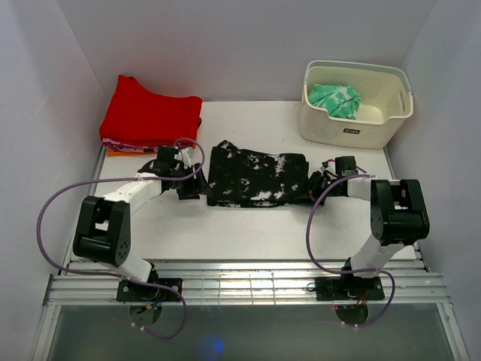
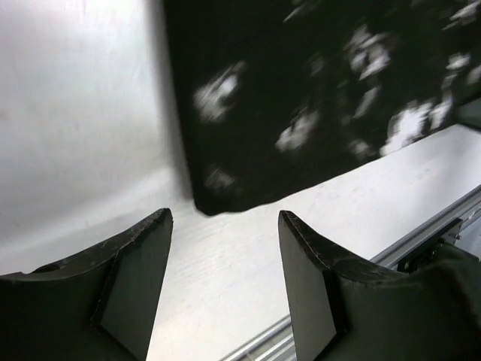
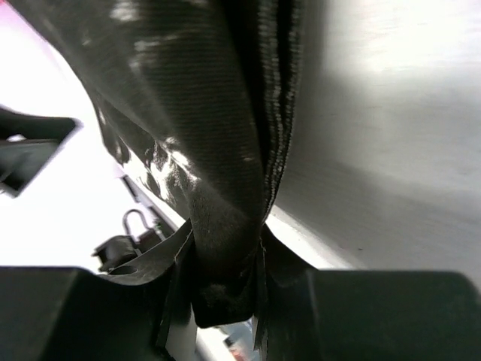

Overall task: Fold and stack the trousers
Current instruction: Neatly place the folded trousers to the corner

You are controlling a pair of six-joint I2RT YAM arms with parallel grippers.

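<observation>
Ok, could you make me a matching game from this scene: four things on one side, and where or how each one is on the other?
1 trousers
2 red garment
3 green cloth
4 left gripper

A in the basket
B open, empty
C piled at the table's far left
D pinched by the right gripper

Pairs: 1-D, 2-C, 3-A, 4-B

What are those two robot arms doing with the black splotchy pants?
They are folding them. The black, white-splattered trousers lie folded in the middle of the table. The right gripper is pinching their right edge. The left gripper is open beside their left edge, holding nothing. A pile of red clothes sits at the back left.
</observation>
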